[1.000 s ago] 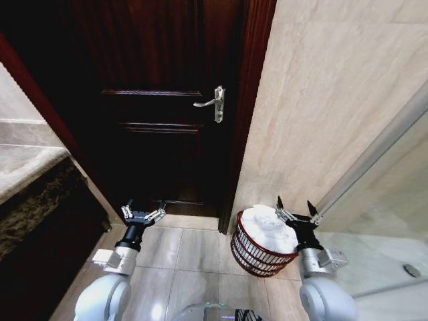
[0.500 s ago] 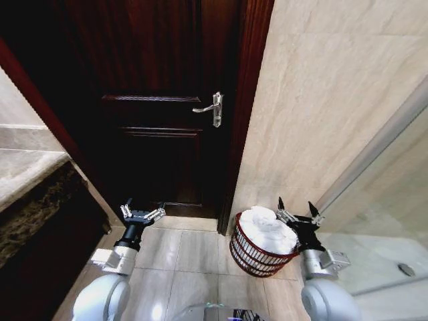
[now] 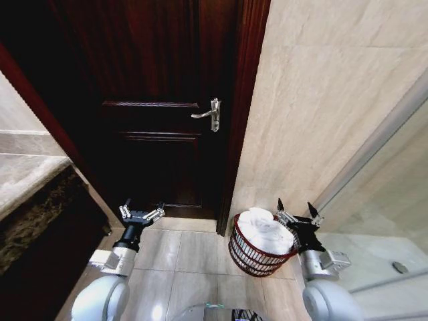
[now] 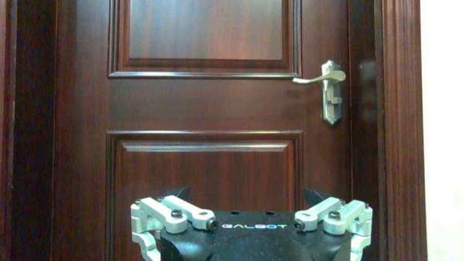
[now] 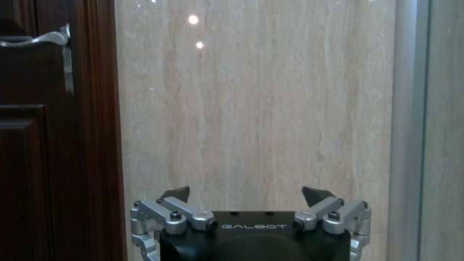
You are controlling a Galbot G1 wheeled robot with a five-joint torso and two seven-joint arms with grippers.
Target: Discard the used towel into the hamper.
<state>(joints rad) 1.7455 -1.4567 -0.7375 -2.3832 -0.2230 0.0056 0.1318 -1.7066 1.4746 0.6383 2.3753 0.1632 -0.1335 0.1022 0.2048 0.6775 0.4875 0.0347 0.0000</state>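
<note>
The hamper (image 3: 251,257), a round dark reddish-brown open-weave basket, stands on the floor against the beige wall beside the door frame. A bunched white towel (image 3: 265,231) lies inside it, heaped up to the rim. My right gripper (image 3: 295,208) is open and empty, raised just to the right of the hamper's rim; in the right wrist view that gripper (image 5: 246,194) faces the beige wall. My left gripper (image 3: 141,207) is open and empty, held low in front of the dark door; in the left wrist view it (image 4: 246,194) points at the door panel.
A closed dark wooden door (image 3: 160,100) with a silver lever handle (image 3: 208,114) fills the middle. A dark stone counter (image 3: 33,200) juts in at the left. A glass shower panel (image 3: 394,221) with a metal edge runs along the right. Grey floor tiles (image 3: 194,251) lie between my arms.
The whole head view has shifted, so the door handle sits a little lower in the picture; the camera moved. Both grippers stay open, and the towel stays in the hamper.
</note>
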